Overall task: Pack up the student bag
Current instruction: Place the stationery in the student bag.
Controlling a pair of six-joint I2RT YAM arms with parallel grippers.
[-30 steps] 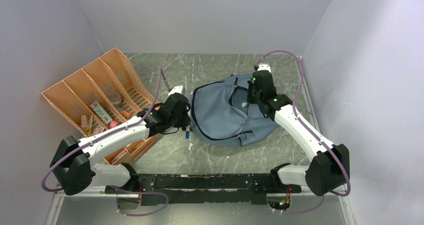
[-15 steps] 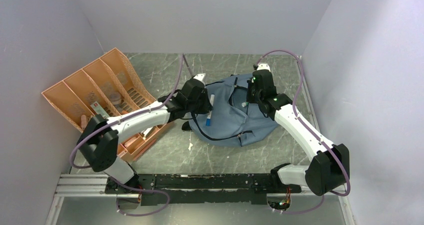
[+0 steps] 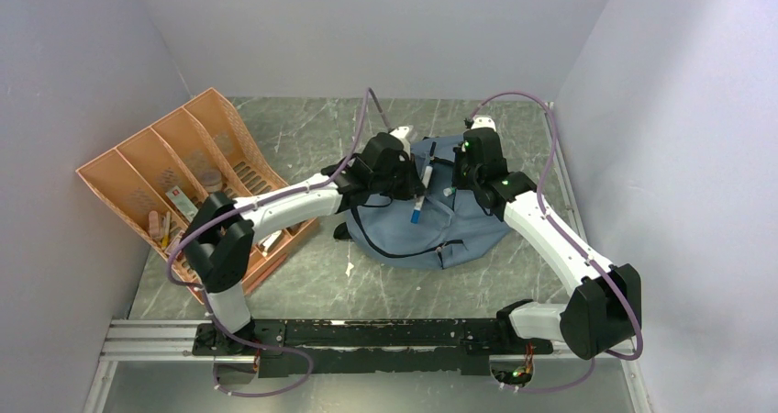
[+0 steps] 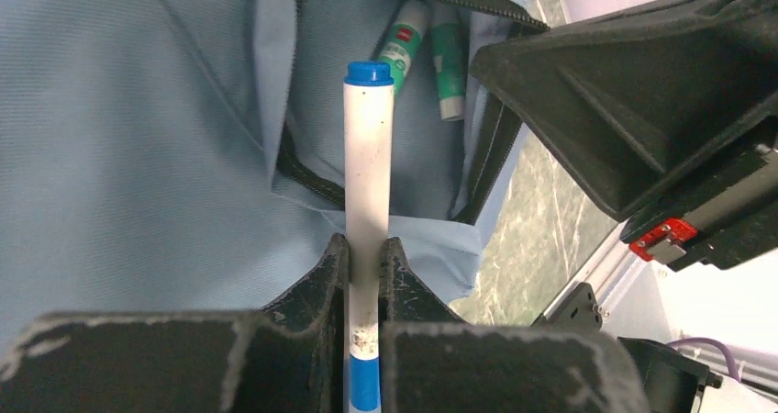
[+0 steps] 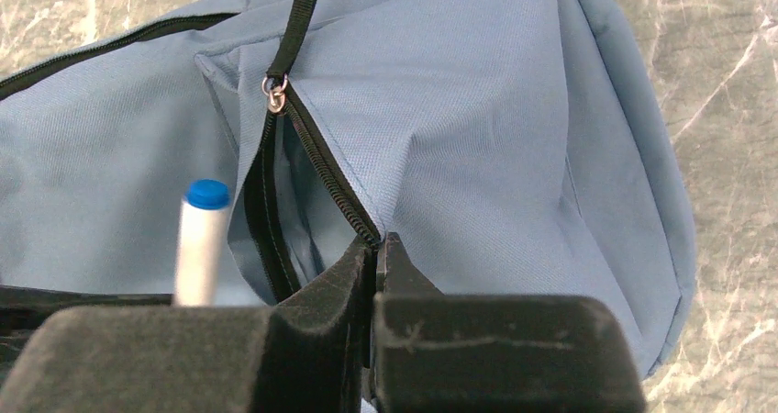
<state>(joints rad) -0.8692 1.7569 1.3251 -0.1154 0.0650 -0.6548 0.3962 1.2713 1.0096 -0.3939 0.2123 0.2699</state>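
The left gripper (image 4: 367,248) is clenched around a white marker (image 4: 367,156), its two fingers pinching the barrel partway along, while the right gripper (image 5: 376,243) is clamped tight on the black zipper edge of the student bag (image 5: 459,110), pinching fabric at the rim of its opening. Both arms reach over a grey marbled table (image 3: 303,284) and meet above the bag, the left gripper (image 3: 415,185) just beside the right gripper (image 3: 456,182). The student bag (image 3: 404,234) lies flat on the table right of centre, its grey-blue cloth slack and its top pocket gaping between the two grippers. Against the left wall, well apart from the bag, an orange compartment tray (image 3: 138,156) leans tilted, with a few small items in its slots, too small to name. The marker (image 3: 421,193) hangs over the bag's open mouth; from the left wrist its blue-capped end points at the gap. Inside the opening lie two green-and-white tubes (image 4: 402,46), side by side and touching the lining. A small metal zipper pull (image 5: 272,96) sits at the upper end of the open zip.
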